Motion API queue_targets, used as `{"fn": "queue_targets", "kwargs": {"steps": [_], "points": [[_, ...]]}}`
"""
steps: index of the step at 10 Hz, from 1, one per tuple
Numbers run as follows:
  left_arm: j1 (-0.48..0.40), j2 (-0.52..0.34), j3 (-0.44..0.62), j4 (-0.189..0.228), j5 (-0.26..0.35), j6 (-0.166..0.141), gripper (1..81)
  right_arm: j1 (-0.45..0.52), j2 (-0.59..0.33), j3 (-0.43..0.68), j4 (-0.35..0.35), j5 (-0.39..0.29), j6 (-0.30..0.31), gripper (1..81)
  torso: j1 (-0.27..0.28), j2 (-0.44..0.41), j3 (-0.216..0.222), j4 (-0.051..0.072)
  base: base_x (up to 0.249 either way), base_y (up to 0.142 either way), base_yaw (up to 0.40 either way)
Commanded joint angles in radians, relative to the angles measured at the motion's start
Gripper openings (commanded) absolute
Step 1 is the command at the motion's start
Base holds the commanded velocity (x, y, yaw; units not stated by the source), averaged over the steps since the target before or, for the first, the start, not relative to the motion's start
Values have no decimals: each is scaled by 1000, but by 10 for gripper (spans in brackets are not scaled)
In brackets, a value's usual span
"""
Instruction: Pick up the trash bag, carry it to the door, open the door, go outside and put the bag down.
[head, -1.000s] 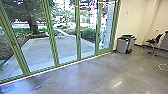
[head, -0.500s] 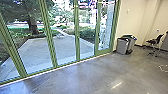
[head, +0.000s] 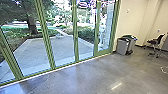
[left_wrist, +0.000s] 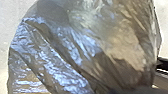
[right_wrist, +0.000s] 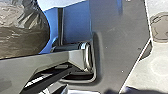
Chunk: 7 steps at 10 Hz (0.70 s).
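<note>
Tools, left and right: impossible to tell from these views whether released, clenched or closed around anything. Trash bag (left_wrist: 75, 45) at close range in the left wrist view, dark, glossy and deeply creased, with bluish highlights along the folds; also partly visible in the right wrist view, with support from below not determinable. In the head view, indoors, smooth grey floor (head: 82, 81) with a bright streak of reflected light, bounded by a row of tall glass panels (head: 75, 37) in green frames. Beyond the glass, paved yard (head: 61, 48), tree trunk (head: 32, 23) and low greenery (head: 86, 33). To the right of the panels, pale wall (head: 135, 18), two bins (head: 122, 46) standing close together near its foot, and, well apart from them, dark chair (head: 152, 42).
</note>
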Motion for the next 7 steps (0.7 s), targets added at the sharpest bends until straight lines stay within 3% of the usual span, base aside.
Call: {"fn": "queue_targets", "kwargs": {"steps": [1, 7], "points": [[-57, -1, 1, 4, 64, 5, 10, 37, -2, 3, -7, -56, -4, 811, 0, 0, 0, 0, 169, -94, 0], [-57, 0, 1, 4, 64, 7, 10, 36, 0, 1, -7, -56, -4, 811, 0, 0, 0, 0, 169, -95, 0]]}}
